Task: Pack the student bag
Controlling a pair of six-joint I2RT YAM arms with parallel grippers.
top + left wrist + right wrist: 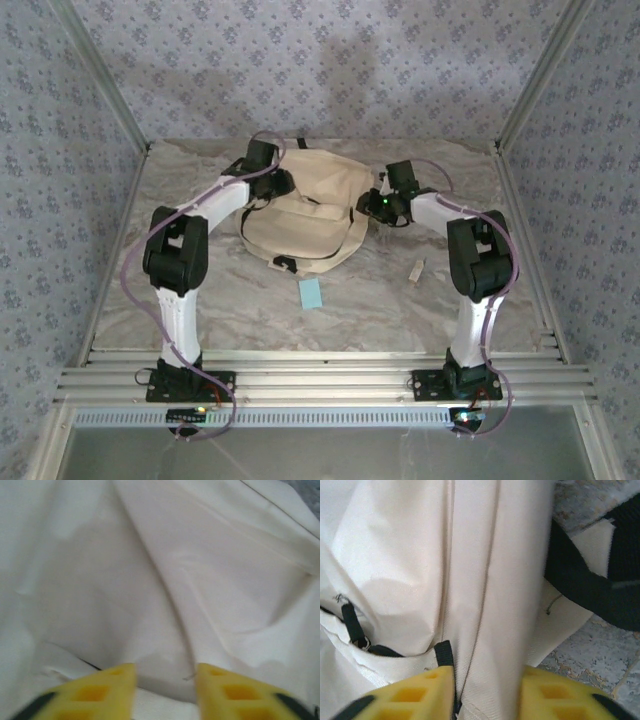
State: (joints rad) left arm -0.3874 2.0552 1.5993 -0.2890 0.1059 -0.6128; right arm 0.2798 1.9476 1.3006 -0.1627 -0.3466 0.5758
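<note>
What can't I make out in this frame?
- Hold of left gripper on student bag: left wrist view blurred, fabric covers the contact.
- Hold of right gripper: right wrist view, a fold hides the contact.
- Small white item on the table: top view, too small to identify.
- Bag's contents: hidden by its own fabric, every view.

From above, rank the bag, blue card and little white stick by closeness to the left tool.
1. student bag, touching the left tool, back centre.
2. blue card, in front of the bag, toward the arm bases.
3. white stick, off to the right side.
</note>
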